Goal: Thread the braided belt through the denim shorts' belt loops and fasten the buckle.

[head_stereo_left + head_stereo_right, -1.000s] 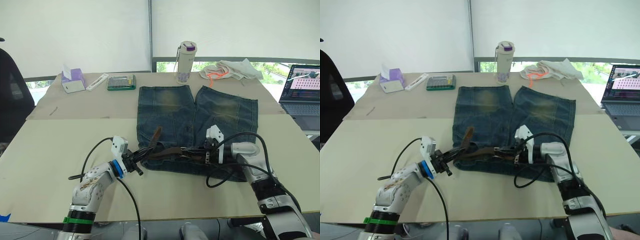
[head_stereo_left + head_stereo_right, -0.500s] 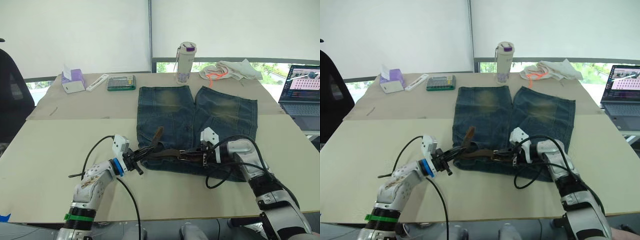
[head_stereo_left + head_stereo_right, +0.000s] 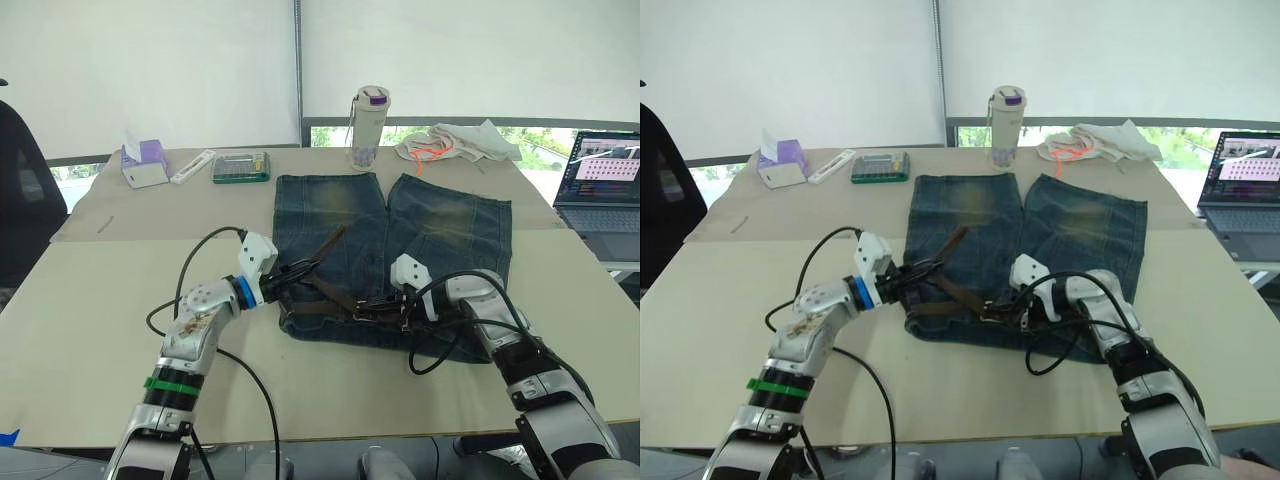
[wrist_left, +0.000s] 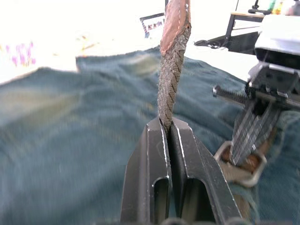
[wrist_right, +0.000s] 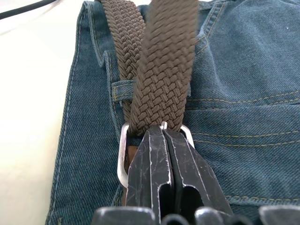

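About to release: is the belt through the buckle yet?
Yes: in the right wrist view the braided belt passes through the buckle, right gripper shut there. Whether it is pinned, cannot tell.

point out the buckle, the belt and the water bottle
buckle (image 5: 123, 154), right wrist view, left side of the metal frame
belt (image 4: 171, 65), left wrist view, braided strap above the gripper
water bottle (image 3: 369, 128), left eye view, its body
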Motion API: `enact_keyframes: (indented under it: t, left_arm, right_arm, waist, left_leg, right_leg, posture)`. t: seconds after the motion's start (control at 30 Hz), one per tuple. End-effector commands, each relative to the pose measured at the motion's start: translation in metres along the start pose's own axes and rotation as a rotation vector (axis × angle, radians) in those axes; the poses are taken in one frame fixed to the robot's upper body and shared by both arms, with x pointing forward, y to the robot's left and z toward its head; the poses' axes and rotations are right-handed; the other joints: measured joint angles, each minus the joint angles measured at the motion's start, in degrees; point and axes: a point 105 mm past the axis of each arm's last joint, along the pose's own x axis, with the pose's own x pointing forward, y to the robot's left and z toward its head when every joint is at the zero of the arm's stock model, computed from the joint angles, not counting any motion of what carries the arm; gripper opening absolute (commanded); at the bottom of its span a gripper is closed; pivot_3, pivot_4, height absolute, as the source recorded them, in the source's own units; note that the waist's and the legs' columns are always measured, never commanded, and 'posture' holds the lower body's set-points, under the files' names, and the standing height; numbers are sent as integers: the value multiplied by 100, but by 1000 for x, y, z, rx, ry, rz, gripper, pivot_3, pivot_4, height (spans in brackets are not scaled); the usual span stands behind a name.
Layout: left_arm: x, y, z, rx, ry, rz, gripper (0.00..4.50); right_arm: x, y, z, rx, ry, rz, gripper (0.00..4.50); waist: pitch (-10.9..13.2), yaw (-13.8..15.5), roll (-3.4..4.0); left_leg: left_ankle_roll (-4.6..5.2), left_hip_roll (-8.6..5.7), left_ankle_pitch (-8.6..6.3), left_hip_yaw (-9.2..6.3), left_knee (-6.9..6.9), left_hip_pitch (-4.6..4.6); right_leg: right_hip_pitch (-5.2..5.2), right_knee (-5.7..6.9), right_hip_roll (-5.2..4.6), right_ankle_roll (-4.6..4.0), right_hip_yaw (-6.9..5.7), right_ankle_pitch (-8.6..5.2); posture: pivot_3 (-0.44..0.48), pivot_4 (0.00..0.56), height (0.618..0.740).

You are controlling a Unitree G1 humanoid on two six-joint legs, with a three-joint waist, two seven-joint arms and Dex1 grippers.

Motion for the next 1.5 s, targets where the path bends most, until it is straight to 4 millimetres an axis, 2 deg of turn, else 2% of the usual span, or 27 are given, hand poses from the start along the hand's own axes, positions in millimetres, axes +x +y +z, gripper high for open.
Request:
enact_keyframes:
  t: [0.03,0.17,0.3,0.47,0.53,0.57,0.67,0.77,0.9,0.97,1.03,1.13,1.27,1.33,1.5]
  left_arm:
    - [13,1,25,107,-67,-24,0]
    - [32,-5,42,117,-133,-45,0]
    - [53,-21,58,101,-215,-93,0]
    - [77,-50,91,34,-367,-180,0]
    - [86,-62,97,11,-392,-220,0]
    - [88,-67,98,9,-394,-236,0]
    - [92,-98,100,-16,-414,-374,0]
    - [88,-126,113,-133,-476,-491,0]
    - [78,-144,110,-216,-454,-585,0]
    - [76,-144,107,-248,-438,-580,0]
    - [78,-131,99,-272,-427,-512,0]
    - [84,-99,72,-241,-357,-310,0]
    - [79,-71,58,-229,-337,-158,0]
    - [76,-65,53,-219,-327,-125,0]
    - [70,-53,38,-171,-282,-60,0]
  right_arm:
    - [15,23,-44,98,168,73,26]
    - [17,23,-48,102,187,62,26]
    - [19,21,-49,119,190,35,26]
    - [20,24,-51,135,187,25,26]
    - [21,26,-52,138,186,26,26]
    - [22,27,-52,138,186,25,26]
    - [25,30,-53,145,183,26,26]
    - [27,34,-53,155,180,26,26]
    - [27,36,-56,170,180,10,26]
    - [27,37,-57,176,177,0,26]
    - [28,34,-51,177,125,-40,26]
    - [29,30,-33,209,1,-83,26]
    - [20,25,-30,208,-33,-181,26]
    - [15,25,-26,223,-53,-215,26]
    - [-9,22,-3,190,-178,-328,26]
  waist:
    - [-2,-6,-1]
    - [-11,-16,-6]
    - [-16,-39,-13]
    - [-17,-94,-12]
    - [-17,-93,-12]
    - [-17,-98,-12]
    - [-17,-104,-11]
    - [-18,-101,-10]
    - [-19,-98,-9]
    - [-19,-94,-9]
    - [-21,-82,-9]
    - [-20,-78,-9]
    - [-19,-111,-8]
    - [-19,-104,-8]
    - [-16,-10,-7]
  left_leg:
    - [0,0,0,2,-1,2]
    - [0,0,0,2,0,4]
    - [0,0,0,2,2,6]
    - [0,1,0,2,2,8]
    - [0,-2,0,2,5,5]
    - [0,-3,0,3,6,5]
    - [0,-3,0,6,6,5]
    - [0,-3,0,4,7,5]
    - [1,-5,0,0,7,4]
    - [1,-5,-1,-1,6,5]
    - [1,-6,-1,-1,9,7]
    - [1,-5,-1,2,8,25]
    - [2,2,-6,1,-10,62]
    - [2,2,-7,-1,-10,61]
    - [2,-7,-7,-4,-9,55]
  right_leg:
    - [1,1,0,0,0,0]
    - [3,3,0,0,0,0]
    - [5,6,0,1,0,0]
    - [5,18,2,2,0,-1]
    - [5,16,0,3,0,-2]
    - [5,16,-1,4,0,-2]
    - [5,18,2,5,1,-3]
    - [6,20,0,8,1,-5]
    - [5,20,-2,9,1,-6]
    - [6,20,-2,9,1,-6]
    - [11,18,-2,9,1,-6]
    - [41,2,0,9,-3,-6]
    - [81,-25,4,9,-5,-9]
    - [80,-26,4,11,-5,-10]
    - [80,-30,-5,13,-5,-12]
  posture:
    - [0,150,740]
    - [0,150,740]
    - [0,150,740]
    - [0,150,740]
    - [0,150,740]
    - [0,150,740]
    - [0,150,740]
    - [0,150,740]
    - [0,150,740]
    - [0,150,740]
    - [0,150,740]
    - [0,150,740]
    - [0,150,740]
    - [0,150,740]
    - [0,150,740]
